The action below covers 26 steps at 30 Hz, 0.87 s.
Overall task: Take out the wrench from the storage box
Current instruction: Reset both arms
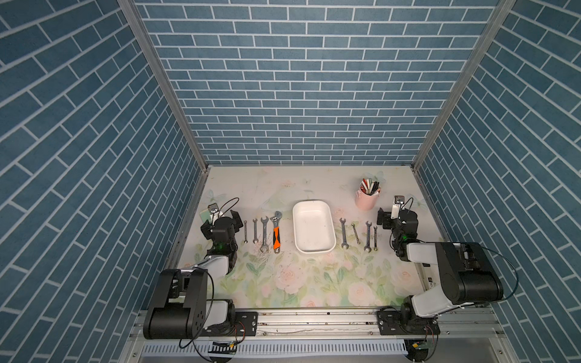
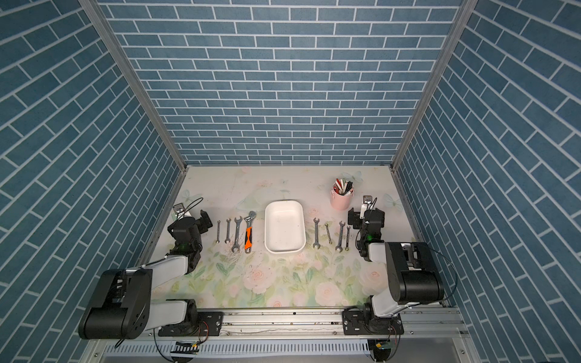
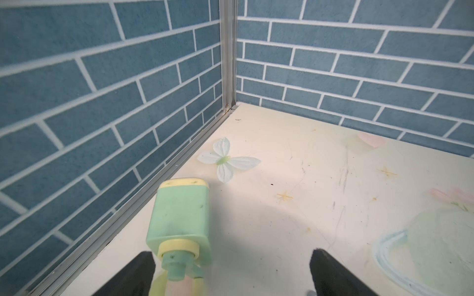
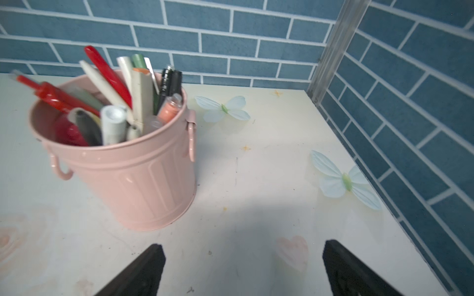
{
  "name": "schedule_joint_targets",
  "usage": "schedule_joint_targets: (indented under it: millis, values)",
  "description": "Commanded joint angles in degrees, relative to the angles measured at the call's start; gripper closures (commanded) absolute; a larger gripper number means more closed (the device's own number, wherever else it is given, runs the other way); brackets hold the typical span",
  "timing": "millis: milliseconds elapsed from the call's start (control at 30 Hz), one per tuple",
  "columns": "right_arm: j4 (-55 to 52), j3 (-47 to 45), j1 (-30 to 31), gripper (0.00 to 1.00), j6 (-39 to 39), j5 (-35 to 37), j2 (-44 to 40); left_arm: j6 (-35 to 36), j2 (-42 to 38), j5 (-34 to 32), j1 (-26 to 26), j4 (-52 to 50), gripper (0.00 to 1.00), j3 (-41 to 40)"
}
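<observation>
The white storage box point(image 1: 314, 251) point(image 2: 284, 251) sits mid-table in both top views, and I see nothing inside it. Several wrenches lie on the table in rows on both sides of it. To its left, a small one point(image 1: 245, 232) lies farthest out and an orange-handled adjustable wrench point(image 1: 276, 232) nearest. To its right, an open-end wrench point(image 1: 343, 233) lies closest. My left gripper point(image 1: 220, 217) point(image 3: 230, 256) is open at the far left, holding nothing. My right gripper point(image 1: 396, 214) point(image 4: 242, 248) is open at the far right over bare table.
A pink cup of pens point(image 1: 367, 196) point(image 4: 128, 174) stands at the back right, just ahead of my right gripper. A small green and yellow bottle point(image 3: 179, 212) lies by the left wall, beside one left finger point(image 3: 143, 266). Blue brick walls close in three sides.
</observation>
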Motion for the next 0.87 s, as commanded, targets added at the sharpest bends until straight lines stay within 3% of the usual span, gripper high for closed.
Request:
schedule_joint_targets:
  millis: [0,100,233,333,833]
  values:
    - [8.02,-3.06,0.02,0.00,-1.65,-2.39,-0.73,3.41,3.77,7.52,0.43,16.77,0.00,-2.68]
    - [14.10,-6.86,-0.05,0.00,-1.44,-2.18,-1.75,4.35,6.65,9.11,0.30,15.51,0.00,-0.43]
    - [24.95,-12.21,-0.25,0.00,-2.19,-4.87,-0.03,6.59,6.30,14.48,0.16,23.99,0.00,-5.25]
    - [22.75,-11.60,-0.59,0.00,-1.87,-5.31,-0.44,7.94,10.17,16.24,-0.20,25.79,0.00,-4.15]
    - [21.93,-10.85,-1.22,0.00,-1.65,-6.67,-0.27,8.88,10.35,14.36,-1.56,25.66,0.00,-4.29]
